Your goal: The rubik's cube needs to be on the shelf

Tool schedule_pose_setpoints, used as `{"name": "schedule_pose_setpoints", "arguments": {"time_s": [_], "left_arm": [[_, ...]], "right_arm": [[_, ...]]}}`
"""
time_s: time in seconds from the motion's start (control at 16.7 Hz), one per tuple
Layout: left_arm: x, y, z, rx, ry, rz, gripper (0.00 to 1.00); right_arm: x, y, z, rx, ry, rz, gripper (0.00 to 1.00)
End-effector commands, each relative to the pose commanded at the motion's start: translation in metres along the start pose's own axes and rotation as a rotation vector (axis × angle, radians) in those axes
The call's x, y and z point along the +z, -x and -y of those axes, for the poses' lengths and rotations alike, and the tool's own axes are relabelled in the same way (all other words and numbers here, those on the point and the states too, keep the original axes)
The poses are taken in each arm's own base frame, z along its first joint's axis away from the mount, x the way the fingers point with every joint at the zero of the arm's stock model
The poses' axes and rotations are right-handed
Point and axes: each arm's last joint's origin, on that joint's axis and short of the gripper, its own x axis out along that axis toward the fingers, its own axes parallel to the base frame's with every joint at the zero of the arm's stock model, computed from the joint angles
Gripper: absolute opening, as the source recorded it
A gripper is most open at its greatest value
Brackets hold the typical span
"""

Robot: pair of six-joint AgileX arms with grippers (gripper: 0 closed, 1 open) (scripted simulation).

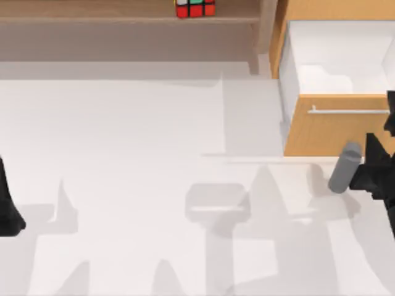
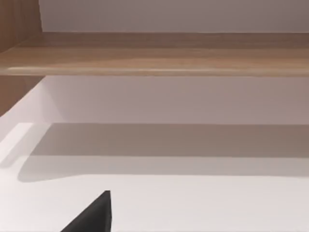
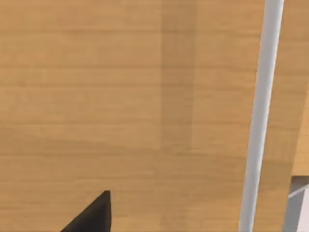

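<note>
The rubik's cube [image 1: 195,8], with red, green and white stickers, rests on the shelf [image 1: 92,18] at the back of the table, right of the board's middle. In the left wrist view the shelf [image 2: 154,58] runs as a long light-brown board over a grey recess. My left gripper [image 1: 8,213] sits parked at the table's left edge, far from the cube. My right gripper [image 1: 370,176] is at the right edge, just in front of the drawer, and it holds nothing that I can see.
An orange-wood drawer [image 1: 333,132] with a thin metal handle [image 1: 349,111] stands pulled open at the back right, and its front [image 3: 120,96] and handle [image 3: 258,121] are close in the right wrist view. An upright wooden post [image 1: 266,31] ends the shelf.
</note>
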Motion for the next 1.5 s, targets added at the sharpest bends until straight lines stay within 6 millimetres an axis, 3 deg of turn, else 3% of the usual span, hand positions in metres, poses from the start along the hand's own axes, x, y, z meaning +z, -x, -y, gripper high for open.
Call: {"name": "schedule_pose_setpoints", "arguments": {"time_s": [0.24,0.48,1.26,1.5], "left_arm": [[0.0,0.0,0.0,0.0,0.0,0.0,1.0],[0.0,0.0,0.0,0.0,0.0,0.0,1.0],[0.0,0.0,0.0,0.0,0.0,0.0,1.0],[0.0,0.0,0.0,0.0,0.0,0.0,1.0]], "right_arm": [[-0.001,-0.013,0.001,0.001,0.0,0.0,1.0],[-0.001,-0.014,0.001,0.0,0.0,0.0,1.0],[-0.001,-0.014,0.001,0.0,0.0,0.0,0.02],[-0.001,-0.014,0.001,0.0,0.0,0.0,0.0]]}}
